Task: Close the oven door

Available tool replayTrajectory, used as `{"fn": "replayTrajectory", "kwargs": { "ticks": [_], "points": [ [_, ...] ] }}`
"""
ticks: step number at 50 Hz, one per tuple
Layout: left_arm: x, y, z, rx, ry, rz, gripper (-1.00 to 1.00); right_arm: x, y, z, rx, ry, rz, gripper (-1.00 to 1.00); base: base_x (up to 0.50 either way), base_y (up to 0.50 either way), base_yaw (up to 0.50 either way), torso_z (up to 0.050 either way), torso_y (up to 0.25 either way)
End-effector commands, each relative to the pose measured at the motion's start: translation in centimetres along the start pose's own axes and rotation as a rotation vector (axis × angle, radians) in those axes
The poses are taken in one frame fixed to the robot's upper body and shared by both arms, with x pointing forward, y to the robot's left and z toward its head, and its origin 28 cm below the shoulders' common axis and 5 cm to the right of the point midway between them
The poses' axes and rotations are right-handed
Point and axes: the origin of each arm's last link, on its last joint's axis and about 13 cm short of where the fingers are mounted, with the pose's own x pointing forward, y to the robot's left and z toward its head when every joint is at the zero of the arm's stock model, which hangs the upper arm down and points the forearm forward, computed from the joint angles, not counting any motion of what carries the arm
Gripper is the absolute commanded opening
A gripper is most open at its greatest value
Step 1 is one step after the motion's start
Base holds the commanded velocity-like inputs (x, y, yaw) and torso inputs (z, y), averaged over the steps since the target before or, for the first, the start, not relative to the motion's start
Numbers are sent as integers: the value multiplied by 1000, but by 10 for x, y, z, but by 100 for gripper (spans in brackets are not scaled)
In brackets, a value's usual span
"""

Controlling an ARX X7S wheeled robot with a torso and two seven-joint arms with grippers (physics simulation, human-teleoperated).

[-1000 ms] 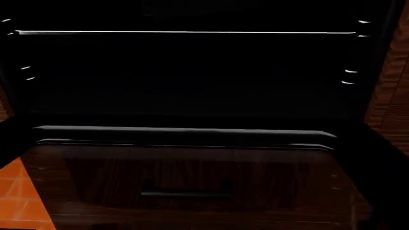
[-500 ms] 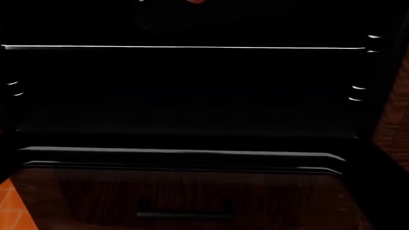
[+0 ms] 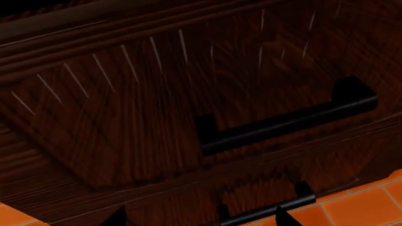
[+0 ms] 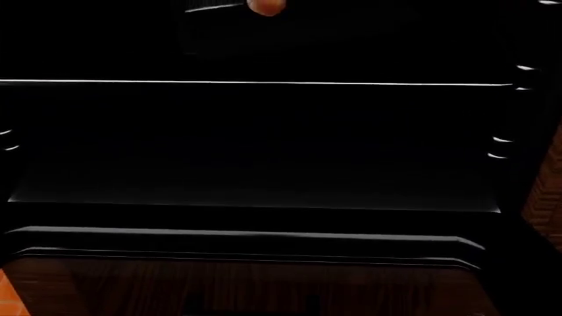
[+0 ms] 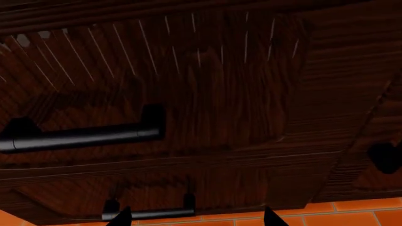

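The oven door (image 4: 246,289) hangs open and lowered in front of the dark cavity, its black inner rim (image 4: 246,240) across the bottom of the head view. Neither gripper shows there. In the left wrist view a wooden drawer front (image 3: 144,122) shows, with the black bar handle (image 3: 283,120) on it. My left gripper (image 3: 197,222) is open, apart from the handle, only its dark fingertips (image 3: 116,217) showing. The right wrist view shows the same drawer front and nearly its whole handle. My right gripper (image 5: 196,222) is open and holds nothing.
A thin bright rack edge (image 4: 255,82) crosses the oven cavity. A second, smaller black bar (image 3: 267,212) (image 5: 148,212) lies near the orange tiled floor (image 3: 364,207) (image 5: 351,214). Red-brown wood cabinet (image 4: 546,191) flanks the oven on the right.
The head view has drawn closer to the oven: rack edge and door rim have slid down the picture, and the drawer handle has dropped out of view at the bottom.
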Motion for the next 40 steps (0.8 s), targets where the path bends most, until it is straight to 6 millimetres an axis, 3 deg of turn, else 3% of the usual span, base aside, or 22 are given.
{"fn": "replayTrajectory", "kwargs": {
  "ticks": [1, 2, 4, 6, 8, 10, 11, 13, 15, 22, 40],
  "points": [
    [3, -2, -8, -16, 3, -7, 100, -1, 0, 0, 3, -6, 2, 100, 0, 0, 0, 0, 0],
    [-2, 0, 4, -19, 4, -7, 100, -1, 0, 0, 4, -7, 3, 100, 0, 0, 0, 0, 0],
    [3, -3, -7, -14, -1, -8, 100, -2, 1, 3, 7, -13, 5, 100, 0, 0, 0, 0, 0],
    [-6, 0, 13, -10, -19, 0, 100, -5, 2, 10, -16, -36, -7, 100, 0, 0, 0, 0, 0],
    [-1, 0, 7, -15, -27, 0, 100, -8, 1, 18, -33, -59, -26, 100, 0, 0, 0, 0, 0],
    [-10, 3, 24, -19, -44, -2, 100, -13, 1, 28, -47, -81, -32, 100, 0, 0, 0, 0, 0],
    [-6, 2, 17, -21, -50, -3, 100, -15, 2, 31, -52, -87, -33, 100, 0, 0, 0, 0, 0],
    [-12, 4, 32, -20, -68, -5, 100, -19, 3, 38, -67, -108, -40, 100, 0, 0, 0, 0, 0],
    [-7, 4, 27, -43, -78, -34, 100, -25, 4, 49, -84, -138, -48, 100, 0, 0, 0, 0, 0],
    [-25, 11, 71, -46, -147, -6, 100, -35, 8, 71, -129, -190, -60, 100, 0, 0, 0, 0, 2],
    [-44, 17, 109, 4, -254, 31, 100, -62, 15, 108, -188, -303, -77, 100, 0, 0, 0, 0, 0]
  ]
}}
